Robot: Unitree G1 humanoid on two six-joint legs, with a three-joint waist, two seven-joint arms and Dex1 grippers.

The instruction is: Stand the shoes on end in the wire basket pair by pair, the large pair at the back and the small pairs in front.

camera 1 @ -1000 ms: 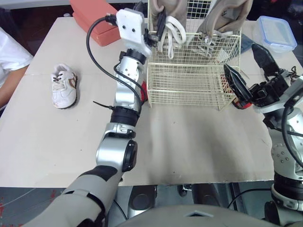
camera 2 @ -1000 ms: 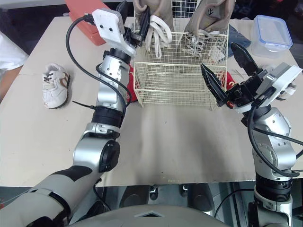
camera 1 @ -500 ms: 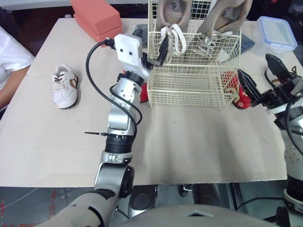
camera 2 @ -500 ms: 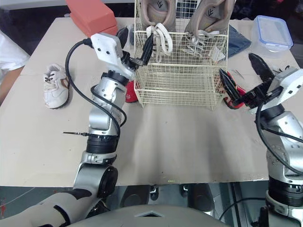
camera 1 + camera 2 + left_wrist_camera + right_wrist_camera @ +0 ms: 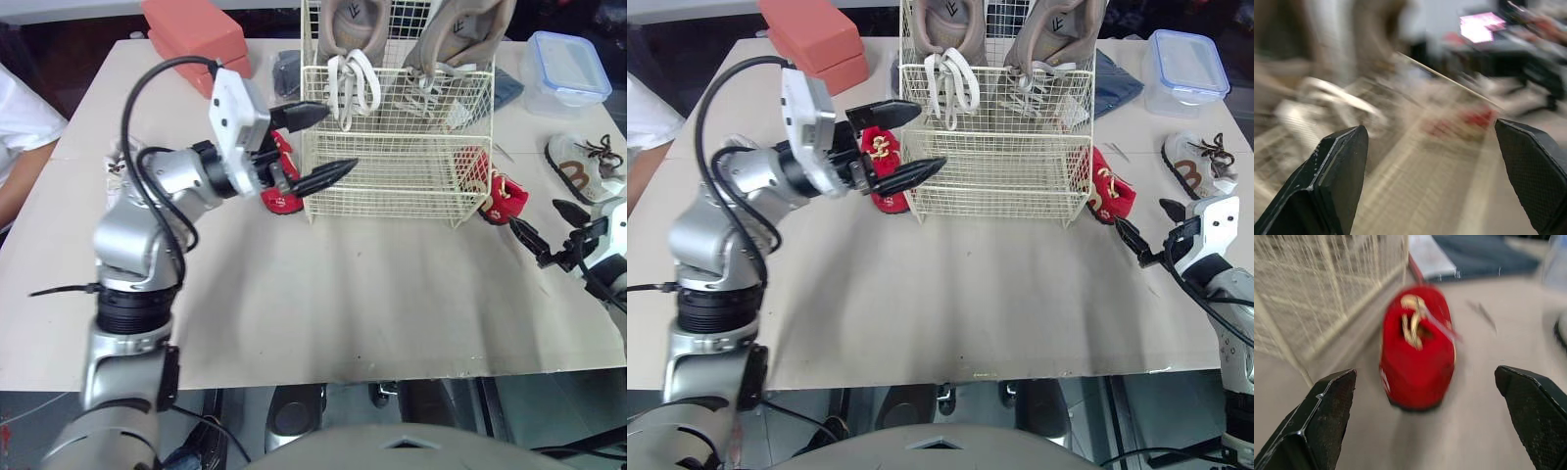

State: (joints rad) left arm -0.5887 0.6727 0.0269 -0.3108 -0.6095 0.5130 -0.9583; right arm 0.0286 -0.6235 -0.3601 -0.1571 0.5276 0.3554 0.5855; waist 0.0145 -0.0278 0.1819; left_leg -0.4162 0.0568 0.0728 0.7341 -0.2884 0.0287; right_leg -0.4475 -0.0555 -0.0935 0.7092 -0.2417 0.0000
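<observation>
Tan shoes (image 5: 358, 20) in wire basket (image 5: 392, 176), gold-emblem red shoe (image 5: 1418, 347) beside, left end effector (image 5: 931, 135) apart, right end effector (image 5: 1138, 211) apart

Orange box (image 5: 191, 27), blue-lidded container (image 5: 568, 70)

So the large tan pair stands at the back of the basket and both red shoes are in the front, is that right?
Not quite: the tan pair does stand at the back of the wire basket, but both red shoes lie on the table outside it, as the right eye view shows.
</observation>
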